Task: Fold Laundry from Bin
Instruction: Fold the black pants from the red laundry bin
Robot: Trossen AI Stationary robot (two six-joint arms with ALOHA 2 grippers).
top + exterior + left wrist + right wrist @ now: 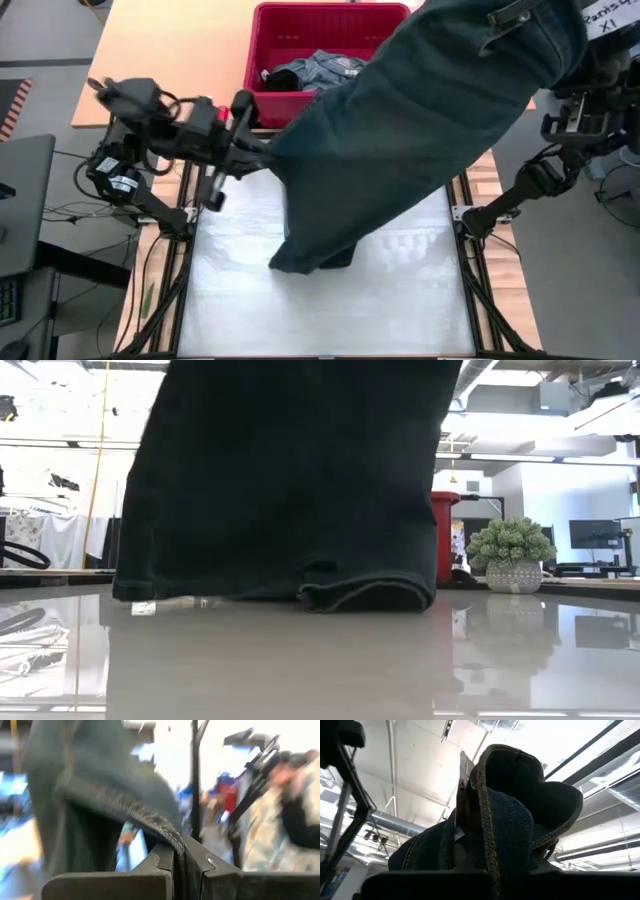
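White and glossy, the desk (330,300) under my arms carries only the bottom hem of a large dark blue denim garment (400,130), which hangs stretched between my two tools. My left tool (262,148), at about nine o'clock on the desk, is pressed together on one edge of the denim; the wrist view shows the stitched hem pinched between its fingers (165,865). My right tool (492,875) is up at about two o'clock, hidden under the cloth from above, and its wrist view shows it clamped on a bunched, seamed part of the same garment. At twelve o'clock, behind the hanging denim, the bright red rectangular plastic bin (300,30) holds a crumpled faded grey-blue denim piece (315,70).
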